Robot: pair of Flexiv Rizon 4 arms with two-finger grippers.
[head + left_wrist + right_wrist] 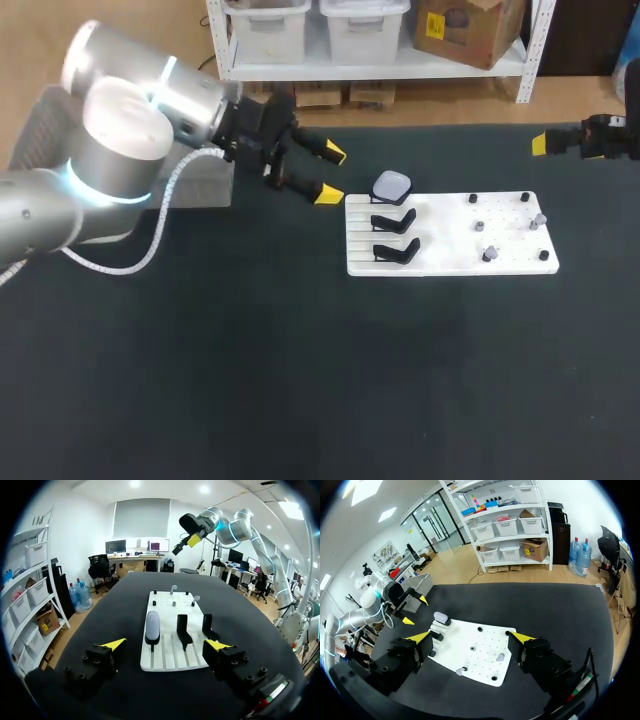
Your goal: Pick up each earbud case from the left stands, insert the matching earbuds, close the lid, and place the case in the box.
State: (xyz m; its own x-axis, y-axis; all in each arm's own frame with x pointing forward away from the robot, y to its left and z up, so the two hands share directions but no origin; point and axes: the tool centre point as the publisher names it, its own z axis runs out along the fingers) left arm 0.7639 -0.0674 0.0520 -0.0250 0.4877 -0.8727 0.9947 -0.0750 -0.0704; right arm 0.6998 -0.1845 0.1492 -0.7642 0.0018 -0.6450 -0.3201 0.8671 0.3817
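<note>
At far left, half hiding the grey box [205, 183] behind the arm. Just right of it, holding the left gripper [331, 174] spread wide and empty near the white board [450, 262], lining up on the earbud case [392, 186] sitting on the rearmost stand, clear of both fingers. Risking, by my reading, clipping the neighbouring empty stands [396, 221] or knocking the case off its perch if coming in skewed. Leaving plenty of open black table [250, 380] in front. Further right, passing small earbuds [488, 254] on pegs. At far right, hanging the right gripper [471, 637] equally wide, well apart from the board, near the table's back corner.
</note>
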